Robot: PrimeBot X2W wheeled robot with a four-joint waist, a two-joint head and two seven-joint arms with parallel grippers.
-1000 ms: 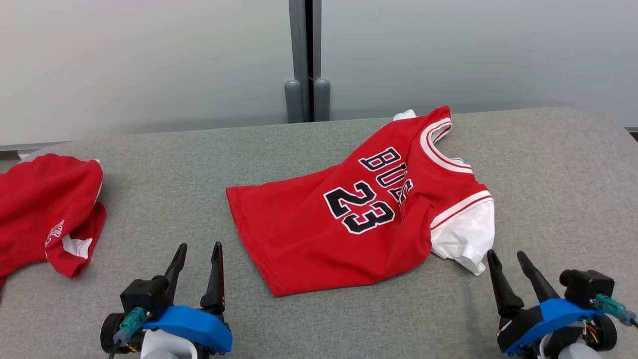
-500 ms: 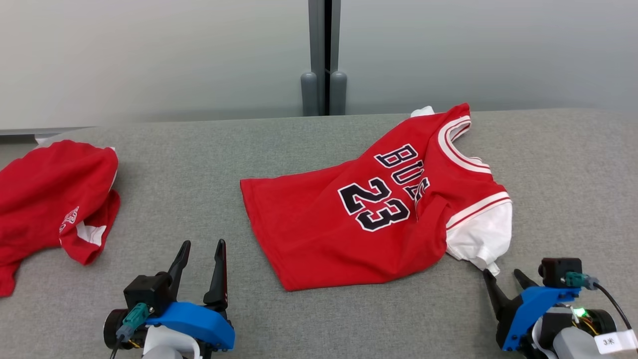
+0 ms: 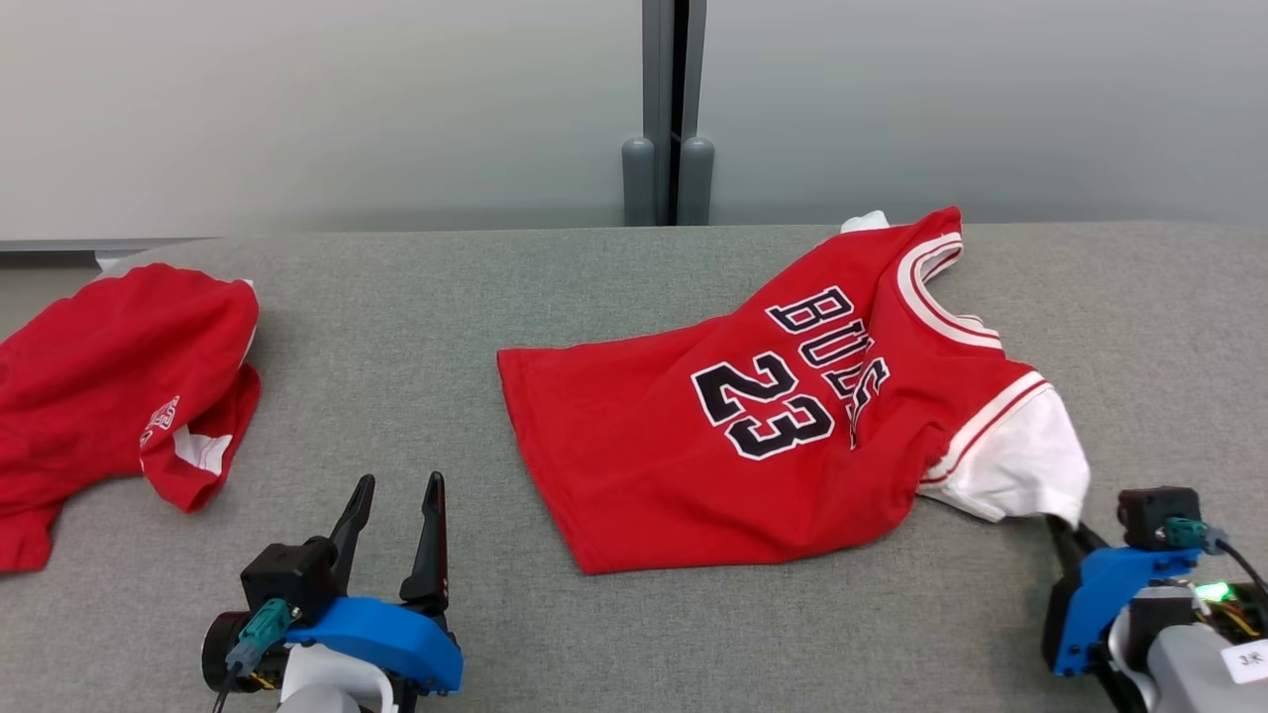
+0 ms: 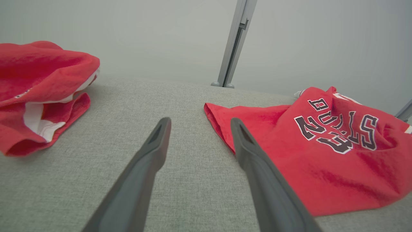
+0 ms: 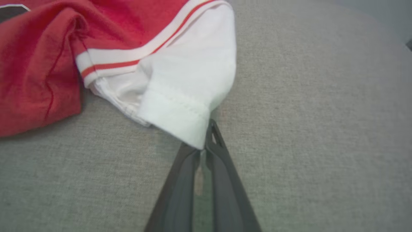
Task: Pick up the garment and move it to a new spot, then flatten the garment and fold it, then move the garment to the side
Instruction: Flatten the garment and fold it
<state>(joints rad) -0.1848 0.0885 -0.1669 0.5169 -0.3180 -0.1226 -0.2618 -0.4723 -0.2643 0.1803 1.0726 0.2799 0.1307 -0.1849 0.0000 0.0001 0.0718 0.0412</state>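
Note:
The garment (image 3: 753,446) is a red jersey with "23" on it, lying crumpled on the grey table (image 3: 396,327), right of centre. Its white sleeve (image 3: 1020,465) points toward the near right. My right gripper (image 3: 1068,530) is shut on the hem of that sleeve (image 5: 186,77); in the right wrist view its fingers (image 5: 222,161) meet at the hem's corner, and the gripper (image 5: 204,141) lies low over the table. My left gripper (image 3: 399,485) stands open at the near left, empty, left of the garment's lower hem (image 4: 322,154). In the left wrist view the gripper (image 4: 200,122) hovers over bare table.
A second red garment (image 3: 109,366) lies bunched at the table's far left (image 4: 38,80). A grey post (image 3: 674,109) stands against the pale wall behind the table. Bare table stretches between the two garments and along the near edge.
My right gripper has gone from open to shut on the white sleeve's hem, and the sleeve is drawn out to the right. The head camera has shifted. The left gripper has not moved.

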